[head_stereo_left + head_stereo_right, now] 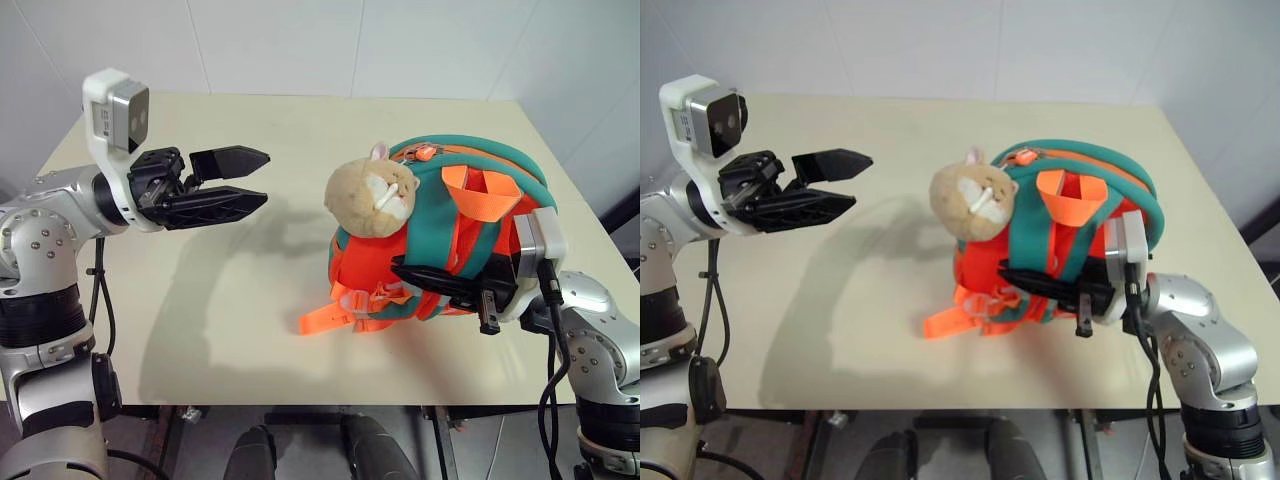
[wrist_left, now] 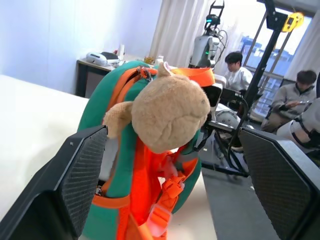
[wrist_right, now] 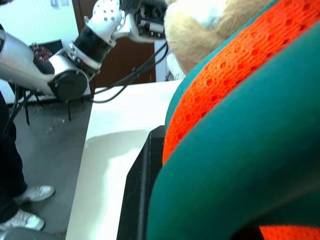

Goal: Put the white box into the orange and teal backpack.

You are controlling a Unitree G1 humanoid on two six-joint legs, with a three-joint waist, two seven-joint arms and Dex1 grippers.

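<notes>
Left claw [image 1: 240, 180] spread over bare table [image 1: 240, 300], right claw [image 1: 440, 283] pinching backpack [image 1: 470, 230] near edge

Backpack [image 1: 440, 235]: 1, on table [image 1: 230, 330]: 1
Plush toy [image 1: 370, 195]: 1, on backpack at 10 o'clock
Grippers: 2, left [image 1: 250, 180], right [image 1: 405, 268]
People [image 2: 237, 75] seated in background: 2
White box: 0 counted

You're working in a robotics lab: another robot [image 2: 207, 40] is standing on a rig by curtained windows [image 2: 177, 30], and seated people [image 2: 239, 75] are watching screens.
</notes>
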